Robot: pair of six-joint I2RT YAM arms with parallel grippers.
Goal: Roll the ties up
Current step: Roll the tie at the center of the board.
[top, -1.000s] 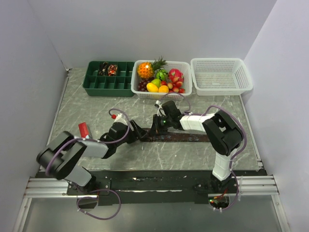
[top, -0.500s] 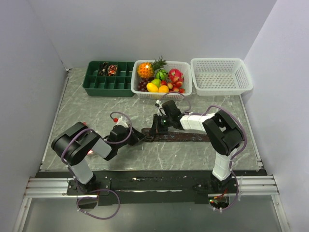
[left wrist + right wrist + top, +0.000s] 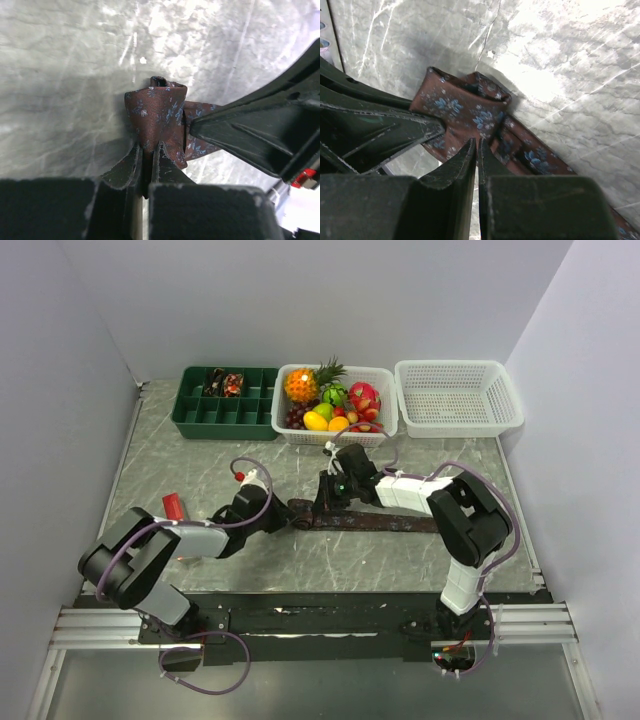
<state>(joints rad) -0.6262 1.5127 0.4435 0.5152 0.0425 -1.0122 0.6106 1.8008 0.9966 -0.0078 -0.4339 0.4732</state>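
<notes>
Right, table (image 3: 200,470) first: the tie (image 3: 385,523) lies flat on it, near side of the fruit basket (image 3: 300,437), w/ its left end folded into a starter coil (image 3: 157,107). Left gripper (image 3: 147,150) is clamped on that coil; right gripper (image 3: 476,145), jaws together, rests against the strip just beside. Imo roll tight, edges aligned, right arm giving tension.

I read no text, label, brand, number or sign in any of my three views. The tie (image 3: 160,117) carries a small floral pattern only, with no lettering on it.
</notes>
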